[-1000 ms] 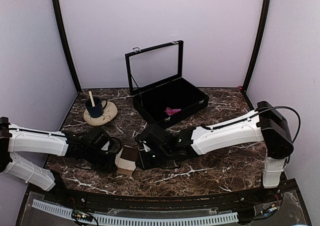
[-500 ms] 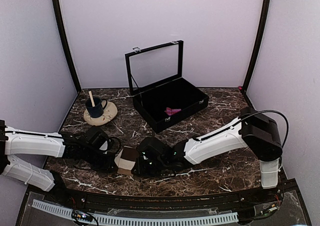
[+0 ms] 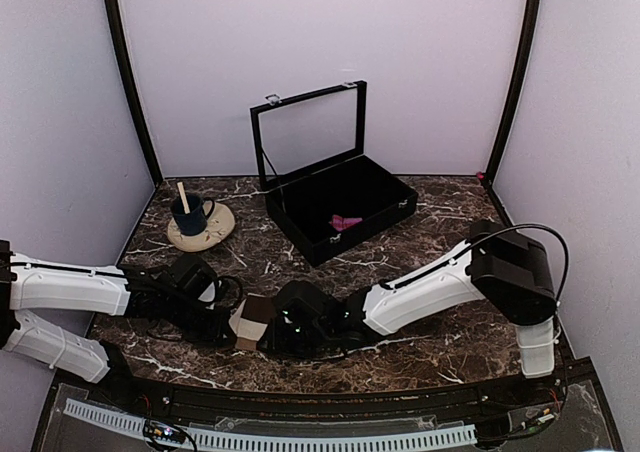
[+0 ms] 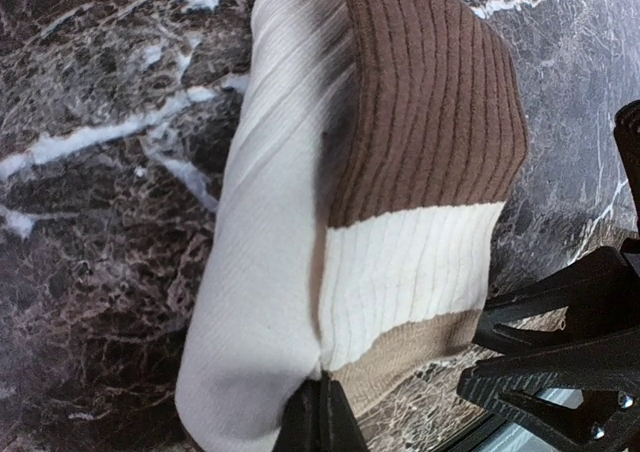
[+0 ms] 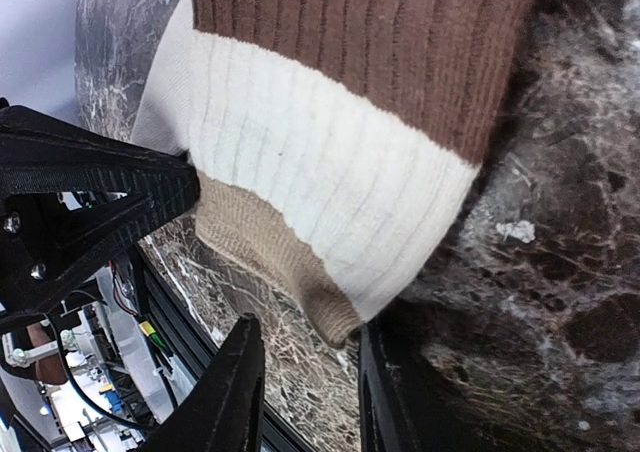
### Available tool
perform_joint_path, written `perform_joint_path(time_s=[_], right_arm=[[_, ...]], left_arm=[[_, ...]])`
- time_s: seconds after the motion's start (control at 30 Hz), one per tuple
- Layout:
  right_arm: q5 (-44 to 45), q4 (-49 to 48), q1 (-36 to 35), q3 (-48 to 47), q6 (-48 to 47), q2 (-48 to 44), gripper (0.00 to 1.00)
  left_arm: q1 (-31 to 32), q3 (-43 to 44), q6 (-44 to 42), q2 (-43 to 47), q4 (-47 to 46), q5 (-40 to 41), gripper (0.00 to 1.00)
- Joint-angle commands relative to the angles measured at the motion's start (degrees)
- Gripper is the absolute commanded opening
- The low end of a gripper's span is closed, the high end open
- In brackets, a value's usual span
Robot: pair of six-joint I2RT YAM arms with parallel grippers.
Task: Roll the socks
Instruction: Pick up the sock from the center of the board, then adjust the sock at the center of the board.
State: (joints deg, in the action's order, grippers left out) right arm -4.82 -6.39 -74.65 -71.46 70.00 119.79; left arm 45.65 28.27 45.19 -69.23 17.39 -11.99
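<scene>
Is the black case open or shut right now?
Open. The black case has its lid standing upright at the back, and the pink sock shows inside.

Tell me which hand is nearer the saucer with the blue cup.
Left. The left hand, shut on the striped sock, is just this side of the saucer; the right hand is beyond the sock, farther right.
</scene>
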Motion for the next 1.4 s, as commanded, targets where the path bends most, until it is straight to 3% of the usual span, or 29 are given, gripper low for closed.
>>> perform_joint_path(time_s=[0.0,0.17,0.23,0.3,0.47,0.77,1.0,1.37], right_arm=[[-0.7,-2.8,-0.8,1.1,2.0,2.1,0.31],[-0.8,-5.3,-0.8,1.9,3.5,2.7,0.29],[-0.8,-5.9,-0.8,1.8,3.8,2.9,0.18],[-0.6,-6.9,-0.8,2.1,4.1,2.5,0.00],[1.5,-8.4,-0.6,4.0,4.3,-1.2,0.00],[7.0,-2.1,1.2,3.6,0.2,-12.4,0.00],[10.9,2.1,3.2,4.0,-0.7,-19.9,0.00],[13.9,-3.4,3.7,12.8,4.8,-28.0,0.00]], left_arm=[[0.3,-1.0,-0.8,1.5,-0.6,-0.8,0.00],[0.3,-1.2,-0.7,2.0,-0.5,-0.9,0.00],[0.2,-1.4,-0.4,2.4,-0.6,-1.0,0.00],[0.3,-1.7,-0.2,2.9,-0.6,-1.0,0.00],[0.3,-1.7,1.0,5.4,1.0,0.6,0.01],[0.3,-2.2,2.8,14.4,3.5,4.1,0.12],[0.3,-4.3,2.7,15.2,3.9,4.3,0.13],[0.3,-5.3,1.3,13.3,-0.1,2.5,0.13]])
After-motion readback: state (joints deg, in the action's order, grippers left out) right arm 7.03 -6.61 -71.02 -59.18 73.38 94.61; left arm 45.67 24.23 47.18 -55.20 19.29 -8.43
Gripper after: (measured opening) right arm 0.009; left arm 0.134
